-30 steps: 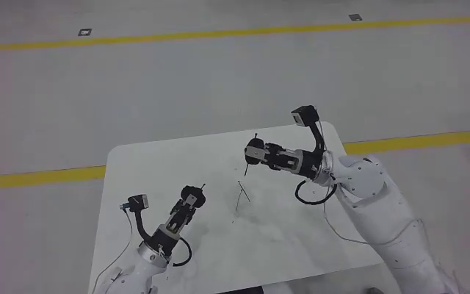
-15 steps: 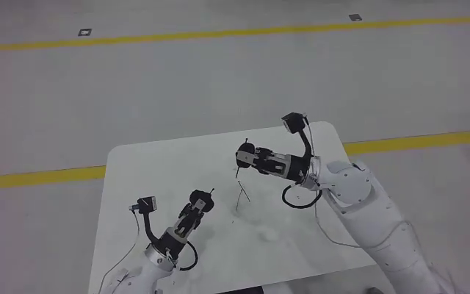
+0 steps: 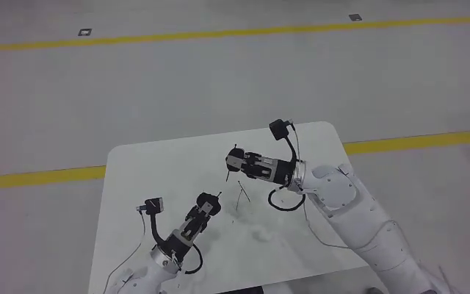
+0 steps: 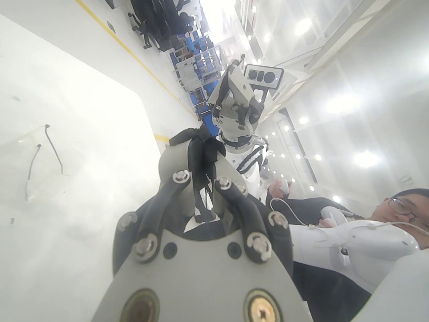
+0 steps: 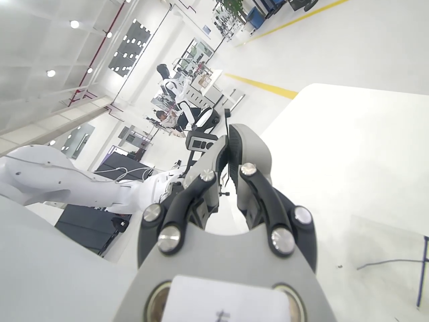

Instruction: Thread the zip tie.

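My right gripper (image 3: 233,159) hangs above the middle of the white table (image 3: 147,169), shut on a thin black zip tie (image 3: 230,170) that stands nearly upright. In the right wrist view the strap (image 5: 230,155) runs between the closed pads with its head (image 5: 228,112) sticking out past the tips. My left gripper (image 3: 209,204) is near the front of the table, a short way from the right one, shut on a second black zip tie (image 3: 218,195). In the left wrist view this tie (image 4: 201,155) sits bunched at the fingertips, and the right gripper (image 4: 234,108) faces it farther off.
Two spare zip ties (image 3: 241,195) lie loose on the table between the grippers, also seen as zip ties (image 4: 53,149) in the left wrist view and zip ties (image 5: 385,263) in the right wrist view. The table's rounded edges drop to a floor with yellow lines.
The right gripper has carried its zip tie leftward over the table. The left gripper has moved right and forward with its tie, so the gap between the two has narrowed.
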Available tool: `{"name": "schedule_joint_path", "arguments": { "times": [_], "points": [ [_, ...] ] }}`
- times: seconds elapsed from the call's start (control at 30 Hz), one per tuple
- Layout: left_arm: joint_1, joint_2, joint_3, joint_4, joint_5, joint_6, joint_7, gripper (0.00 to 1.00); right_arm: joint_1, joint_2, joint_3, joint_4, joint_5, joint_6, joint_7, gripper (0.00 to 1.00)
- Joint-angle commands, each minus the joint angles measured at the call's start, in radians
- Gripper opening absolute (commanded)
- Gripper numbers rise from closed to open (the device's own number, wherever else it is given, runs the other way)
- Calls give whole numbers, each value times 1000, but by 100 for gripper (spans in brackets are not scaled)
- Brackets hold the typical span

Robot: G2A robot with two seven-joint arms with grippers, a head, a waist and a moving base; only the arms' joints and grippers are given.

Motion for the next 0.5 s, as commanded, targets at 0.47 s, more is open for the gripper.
{"name": "schedule_joint_path", "arguments": {
  "times": [0.47],
  "points": [
    [-29,-8,18,4,-11,69,68,0,-24,-8,-42,-51,-184,24,-54,0]
  ]
}}
